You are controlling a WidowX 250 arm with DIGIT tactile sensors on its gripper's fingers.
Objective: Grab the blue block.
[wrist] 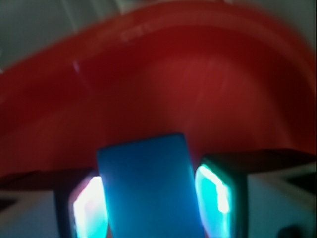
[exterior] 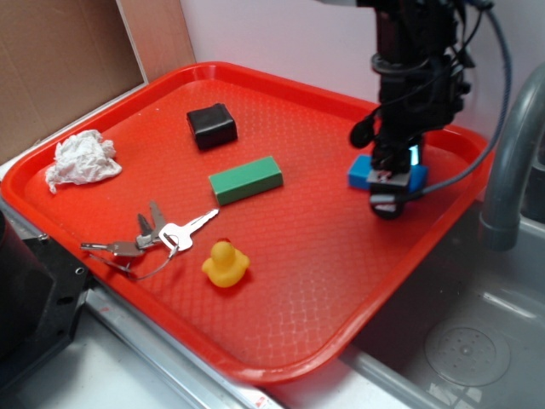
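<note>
We see the black gripper point(exterior: 393, 175) clamped on the bright blue rectangular block point(wrist: 148, 188); the arm hides the block's middle.

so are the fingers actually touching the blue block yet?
Yes. The wrist view shows the blue block between both fingers, tight at its sides, with no visible gap. The exterior view is blocked by the gripper.

Matte black blocky plastic arm point(exterior: 417, 60) | black cables loop along its side, one grey-blue cable arcs away right of the hand | black two-fingered gripper point(exterior: 393, 175) with a pale metal plate at its tip | wrist view: black-framed finger pads point(wrist: 215, 191) glow teal-white, blurred
</note>
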